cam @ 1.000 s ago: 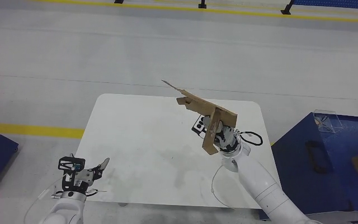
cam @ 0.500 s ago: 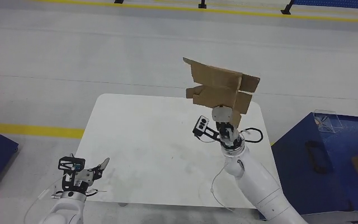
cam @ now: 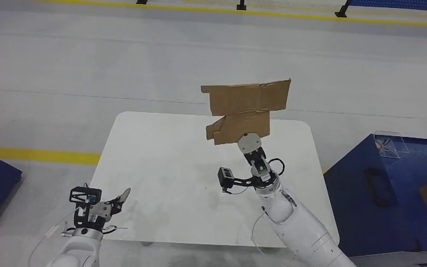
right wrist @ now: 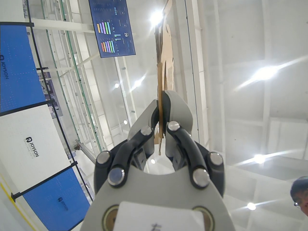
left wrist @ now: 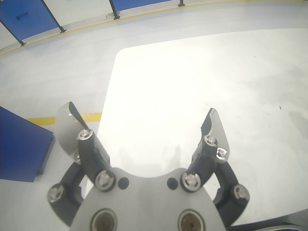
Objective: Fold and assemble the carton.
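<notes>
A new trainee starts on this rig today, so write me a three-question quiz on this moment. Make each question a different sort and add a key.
1. Multiple choice: what grips the flattened brown cardboard carton?
A) the right gripper
B) the left gripper
C) both grippers

2. True or false: the carton lies flat on the white rounded-corner table.

3. Fill in: the left gripper's jaws are ____ and hold nothing.

Key:
1. A
2. False. The carton is held upright, off the table.
3. open
</notes>
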